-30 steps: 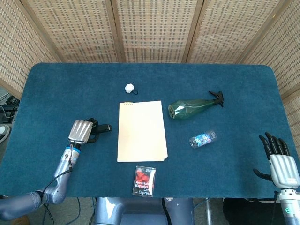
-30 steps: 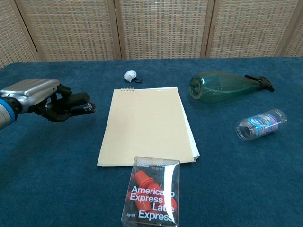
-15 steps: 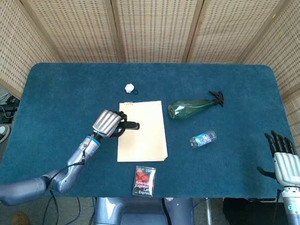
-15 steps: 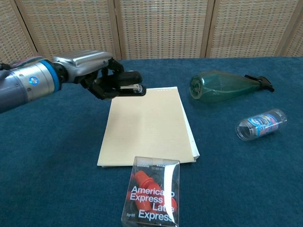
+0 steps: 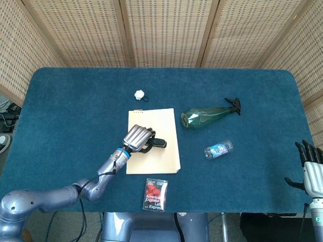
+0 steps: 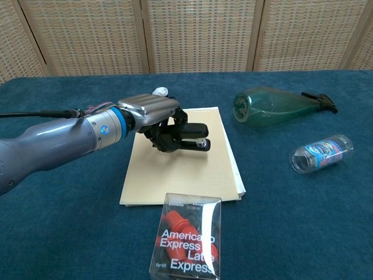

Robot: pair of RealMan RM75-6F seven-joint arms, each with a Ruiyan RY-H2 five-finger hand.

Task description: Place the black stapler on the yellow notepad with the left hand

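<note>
Two risks: we see a tilted landing and a drag on release.
Stapler place: our left hand (image 6: 152,112) holds the black stapler (image 6: 187,137) over the middle of the yellow notepad (image 6: 180,169); we cannot tell whether it touches the paper yet.
Left fingers: clamped round the stapler's rear, its nose pointing toward 3 o'clock in the chest view.
Tilt risk: if we let go while it hangs above the pad, we judge it could roll onto its side.
Drag risk: fingers under the body could pull it toward 9 o'clock, off the pad edge.
Right hand (image 5: 313,170): at 4 o'clock in the head view, fingers apart, holding nothing, cut by the frame edge.
Hidden: the stapler's rear half sits inside the fingers; the pad beneath the hand is covered.
</note>
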